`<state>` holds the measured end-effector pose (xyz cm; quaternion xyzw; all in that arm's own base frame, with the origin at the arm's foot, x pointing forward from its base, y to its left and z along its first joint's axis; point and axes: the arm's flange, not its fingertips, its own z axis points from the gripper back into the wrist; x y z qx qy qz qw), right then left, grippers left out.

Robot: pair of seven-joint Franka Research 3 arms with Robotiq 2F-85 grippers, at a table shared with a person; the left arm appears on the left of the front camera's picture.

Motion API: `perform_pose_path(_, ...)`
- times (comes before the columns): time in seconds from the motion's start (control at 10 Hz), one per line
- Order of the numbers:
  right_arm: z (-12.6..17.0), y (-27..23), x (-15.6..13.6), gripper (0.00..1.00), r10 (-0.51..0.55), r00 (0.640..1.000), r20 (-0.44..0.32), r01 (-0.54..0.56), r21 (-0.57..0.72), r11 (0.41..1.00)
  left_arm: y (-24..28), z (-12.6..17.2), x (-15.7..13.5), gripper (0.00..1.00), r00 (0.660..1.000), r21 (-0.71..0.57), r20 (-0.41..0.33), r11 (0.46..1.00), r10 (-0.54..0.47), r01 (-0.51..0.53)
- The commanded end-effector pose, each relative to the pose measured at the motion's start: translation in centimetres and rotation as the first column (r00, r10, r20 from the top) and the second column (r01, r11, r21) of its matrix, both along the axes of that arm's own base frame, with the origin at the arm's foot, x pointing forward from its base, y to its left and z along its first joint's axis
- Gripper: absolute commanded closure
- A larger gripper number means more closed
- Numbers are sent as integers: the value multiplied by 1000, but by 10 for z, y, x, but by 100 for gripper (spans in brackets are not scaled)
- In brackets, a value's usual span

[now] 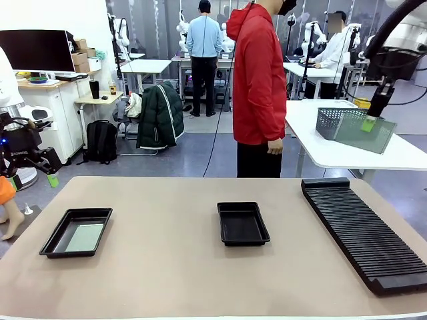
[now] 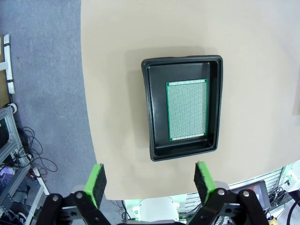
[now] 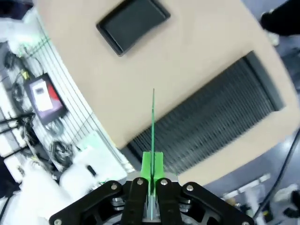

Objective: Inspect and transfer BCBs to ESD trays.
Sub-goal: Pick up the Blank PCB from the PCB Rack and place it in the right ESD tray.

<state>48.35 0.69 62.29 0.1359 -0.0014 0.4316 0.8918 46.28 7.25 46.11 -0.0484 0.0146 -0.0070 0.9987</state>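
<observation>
Tan and matte, the worktop (image 1: 167,280) has rounded corners and wide bare stretches between the three things it carries. Near its left edge sits the left ESD tray (image 1: 50,248), shallow black plastic with a flared rim. A BCB (image 1: 85,238) lies flat on its floor, pale grey-green. From the left wrist, the same tray (image 2: 149,112) holds the board (image 2: 187,110) as a green-edged rectangle with a fine dotted grid. It sits toward one long wall, with a bare strip of floor along the other. The middle ESD tray (image 1: 243,223), identical and with a glossy bare floor, stands well apart from the first. A long black ribbed rack (image 1: 363,233) slants along the right side toward the near corner.

The left end effector (image 1: 32,180) hangs beyond the worktop's left edge. In its own view it (image 2: 150,185) is released, jaws spread wide with nothing between them.

The right arm is raised high at the upper right. The right end effector (image 1: 369,123) points down and grasps the top edge of a second BCB (image 1: 377,139), which hangs clear of the worktop. In the right wrist view the green pads (image 3: 146,164) press both faces of that board (image 3: 153,117), seen edge-on as a thin green line. The rack (image 3: 211,117) lies below it and the middle tray (image 3: 132,23) farther off.

A person (image 1: 257,80) in a red hooded top stands at the far side, one hand (image 1: 274,145) hanging down.
</observation>
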Motion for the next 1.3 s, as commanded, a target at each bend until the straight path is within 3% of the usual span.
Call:
perform_pose_path(0.0, -27, 21, -18, 98, -173, 983, -58, 179, 101, 979, 1, -2, 0, 0, 1000, -3, 9, 1000, -5, 5)
perform_pose_path(0.3, -81, 48, -28, 98, -354, 915, -193, 392, 218, 894, 1, -2, 0, 0, 1000, -3, 9, 1000, -5, 5)
perform_pose_path(1.2, -230, 138, -41, 98, -530, 760, -375, 649, 414, 638, 1, -2, 0, 0, 1000, -3, 9, 1000, -5, 5)
